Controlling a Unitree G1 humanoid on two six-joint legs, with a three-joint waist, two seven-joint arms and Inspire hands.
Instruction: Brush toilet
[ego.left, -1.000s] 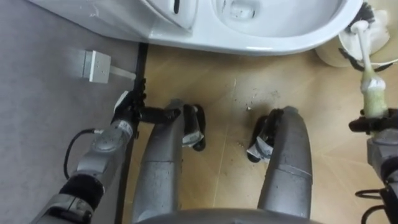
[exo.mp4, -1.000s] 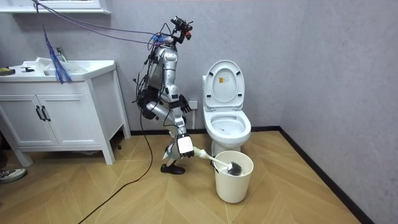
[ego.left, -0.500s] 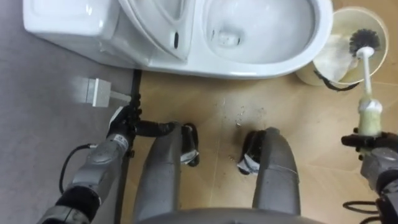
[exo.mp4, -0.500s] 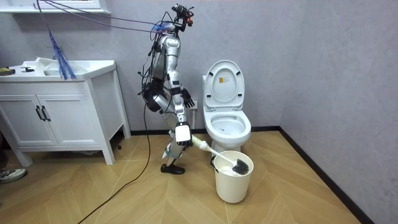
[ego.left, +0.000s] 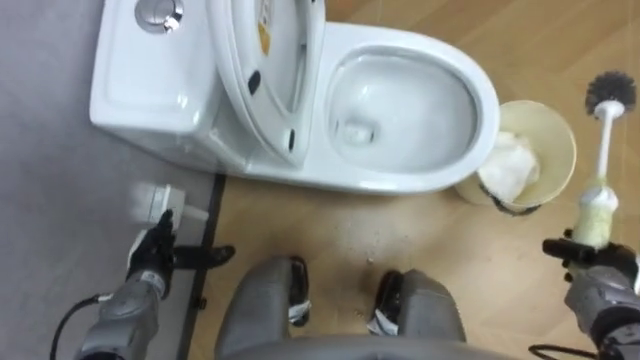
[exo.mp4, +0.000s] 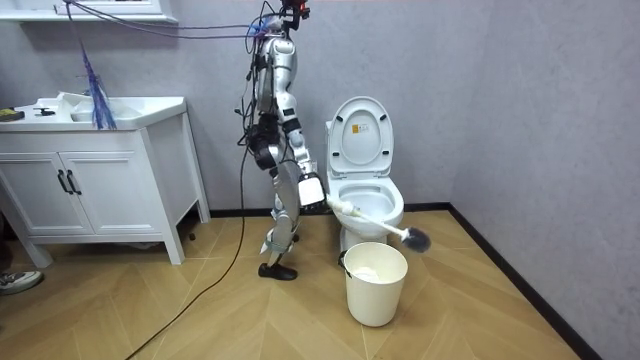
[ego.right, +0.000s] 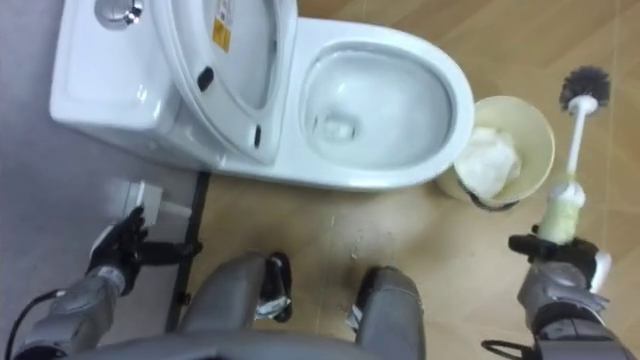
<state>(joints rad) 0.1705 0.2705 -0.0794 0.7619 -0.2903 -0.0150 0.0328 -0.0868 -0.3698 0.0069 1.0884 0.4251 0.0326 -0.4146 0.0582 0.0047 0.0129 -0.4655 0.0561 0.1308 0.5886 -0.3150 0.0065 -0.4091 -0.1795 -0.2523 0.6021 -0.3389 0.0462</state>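
Note:
The white toilet (ego.left: 400, 110) stands before me with its lid (ego.left: 265, 70) raised and the bowl bare. My right hand (ego.left: 592, 275) is at the lower right, shut on the pale grip of the toilet brush (ego.left: 603, 150). Its white shaft points away from me and its dark bristle head (ego.left: 612, 90) hangs past the far rim of the cream bin (ego.left: 560, 140). In the room view I stand upright at the toilet's side, holding the brush (exo.mp4: 380, 222) out level above the bin (exo.mp4: 376, 282). My left hand (ego.left: 150, 258) hangs at the lower left, open and holding nothing.
White paper or a liner lies crumpled inside the bin. A white wall fitting (ego.left: 155, 200) sits low on the grey wall by my left hand, above a dark skirting strip. A white vanity cabinet (exo.mp4: 95, 180) stands at the room view's left.
I have straightened up from a bend, so the whole toilet has come into the eye view. The brush has risen out of the bin, its head now in the air beyond it.

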